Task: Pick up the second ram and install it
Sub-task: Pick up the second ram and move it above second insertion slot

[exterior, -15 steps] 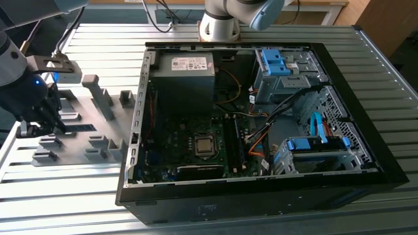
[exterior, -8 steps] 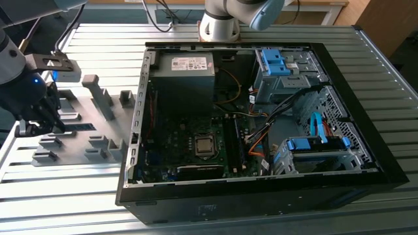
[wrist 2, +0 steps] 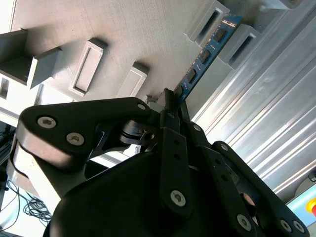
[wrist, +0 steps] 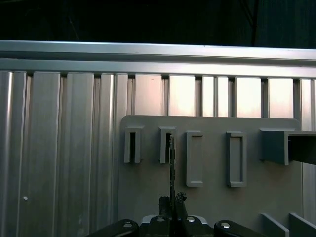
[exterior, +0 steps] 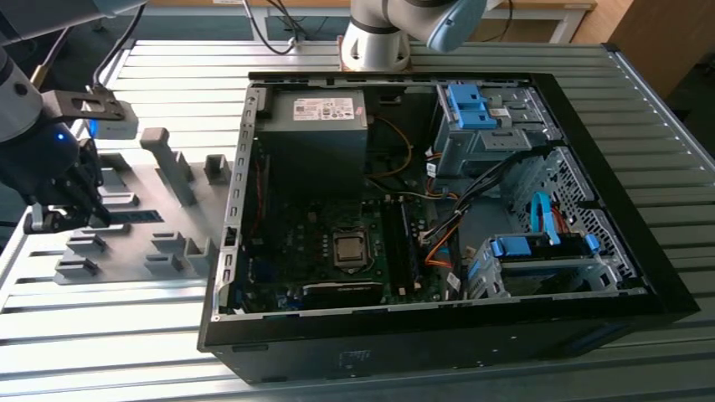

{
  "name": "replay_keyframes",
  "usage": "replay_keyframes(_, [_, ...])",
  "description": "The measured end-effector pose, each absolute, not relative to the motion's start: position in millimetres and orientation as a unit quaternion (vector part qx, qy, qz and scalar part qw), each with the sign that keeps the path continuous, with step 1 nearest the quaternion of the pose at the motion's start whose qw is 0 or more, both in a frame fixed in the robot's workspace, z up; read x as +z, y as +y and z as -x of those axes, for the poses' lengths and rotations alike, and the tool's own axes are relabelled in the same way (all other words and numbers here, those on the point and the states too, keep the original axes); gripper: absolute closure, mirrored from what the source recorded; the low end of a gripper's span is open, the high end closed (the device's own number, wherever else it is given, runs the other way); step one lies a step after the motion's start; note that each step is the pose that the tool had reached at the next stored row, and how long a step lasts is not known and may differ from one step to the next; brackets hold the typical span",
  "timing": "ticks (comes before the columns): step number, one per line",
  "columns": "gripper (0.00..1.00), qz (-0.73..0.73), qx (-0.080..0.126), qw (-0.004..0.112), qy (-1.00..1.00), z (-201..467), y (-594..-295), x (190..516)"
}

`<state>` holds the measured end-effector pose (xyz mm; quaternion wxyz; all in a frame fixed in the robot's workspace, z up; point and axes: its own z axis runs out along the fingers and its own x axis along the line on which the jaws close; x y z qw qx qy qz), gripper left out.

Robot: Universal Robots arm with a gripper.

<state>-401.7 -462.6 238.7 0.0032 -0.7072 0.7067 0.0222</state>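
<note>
At the exterior view's left, the arm's black gripper (exterior: 67, 216) hangs over a flat grey plastic fixture plate (exterior: 167, 251) with raised slotted blocks. The plate rests on the ribbed aluminium table (exterior: 123, 335).

In the second wrist view the fingers (wrist 2: 174, 148) are pressed together on the second ram (wrist 2: 205, 57), a thin blue-green circuit-board stick with dark chips. They pinch it across its flat faces. Its long axis runs straight away from the fingertips across the plate. Its far end lies between two slotted grey blocks (wrist 2: 205, 24). In the first wrist view the stick (wrist: 171, 158) is edge-on, a thin line from the fingertips to one of the slots.

Further to the exterior view's right, just beside the plate, lies the open black computer case (exterior: 447, 343) with its dark motherboard (exterior: 335, 251) facing up. As I judge it, the board that takes the stick lies to that side of the gripper, apart from it.

The gripper's own body hides the near part of the stick, so I cannot read where along its length the pinch sits. I also cannot tell whether its lower edge rests in the fixture or hangs clear of it. The memory sockets on the motherboard are hard to pick out among the cables.
</note>
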Motion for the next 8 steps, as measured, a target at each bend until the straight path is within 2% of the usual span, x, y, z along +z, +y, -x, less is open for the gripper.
replay_keyframes(8, [0.86, 0.707, 0.022, 0.003, 0.707, 401.7, -462.6, 241.0])
